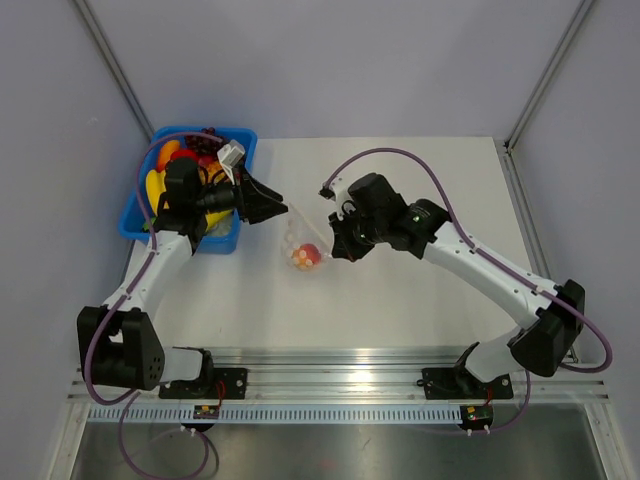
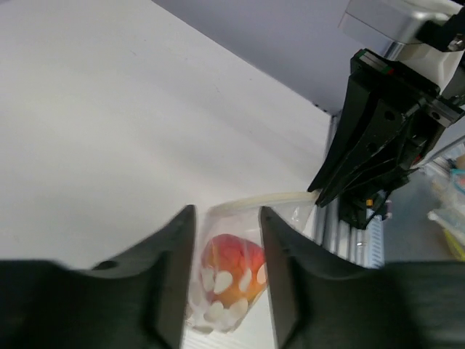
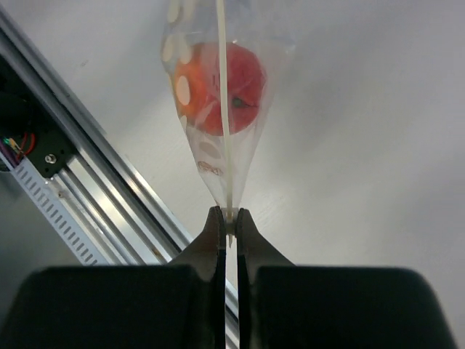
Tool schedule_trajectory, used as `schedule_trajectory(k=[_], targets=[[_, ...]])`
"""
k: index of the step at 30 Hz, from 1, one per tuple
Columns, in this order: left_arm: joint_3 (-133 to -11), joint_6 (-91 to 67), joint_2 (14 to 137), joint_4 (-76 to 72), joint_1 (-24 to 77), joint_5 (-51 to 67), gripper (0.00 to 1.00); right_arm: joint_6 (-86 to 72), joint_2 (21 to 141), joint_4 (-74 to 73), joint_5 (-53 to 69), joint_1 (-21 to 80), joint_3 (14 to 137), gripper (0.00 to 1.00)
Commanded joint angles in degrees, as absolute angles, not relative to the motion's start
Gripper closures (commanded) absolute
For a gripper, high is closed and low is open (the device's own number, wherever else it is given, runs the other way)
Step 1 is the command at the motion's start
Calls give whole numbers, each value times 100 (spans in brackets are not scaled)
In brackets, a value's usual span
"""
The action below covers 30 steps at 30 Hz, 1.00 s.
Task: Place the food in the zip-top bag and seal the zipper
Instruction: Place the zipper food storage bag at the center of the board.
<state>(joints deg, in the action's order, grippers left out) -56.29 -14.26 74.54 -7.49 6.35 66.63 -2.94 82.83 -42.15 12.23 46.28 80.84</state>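
Observation:
The zip-top bag (image 1: 298, 236) hangs above the table between my two grippers, with the peach (image 1: 307, 255) inside at its bottom. In the left wrist view the peach (image 2: 232, 263) shows through the bag (image 2: 221, 316), framed by my left gripper (image 2: 227, 218), whose jaws are apart on either side of the bag's end. The zipper (image 2: 265, 201) runs from there to my right gripper (image 2: 320, 195). In the right wrist view my right gripper (image 3: 227, 218) is shut on the end of the zipper (image 3: 224, 138), and the bag (image 3: 211, 171) and peach (image 3: 207, 91) hang beyond it.
A blue bin (image 1: 135, 226) with bananas (image 1: 153, 185) and other toy food stands at the back left, just behind my left arm. The aluminium rail (image 1: 330, 358) runs along the table's near edge. Slanted frame posts stand at both back corners.

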Motion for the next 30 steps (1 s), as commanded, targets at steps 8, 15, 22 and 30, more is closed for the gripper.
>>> schedule_trajectory(k=[8, 15, 22, 30], targets=[[-6196, -1381, 7410, -617, 527, 5697, 16, -870, 9280, -4632, -316, 4334, 9482, 100], [-6513, -1292, 7172, 438, 527, 4457, 16, -545, 10324, -5229, -2394, 4280, 10835, 100], [-6170, -1240, 6575, 799, 527, 3316, 16, -518, 11127, -5598, -3429, 4193, 11180, 84], [-5933, -1212, 5986, 1257, 589, 2278, 1, -1221, 10548, -5238, -2075, 3719, 10680, 1]])
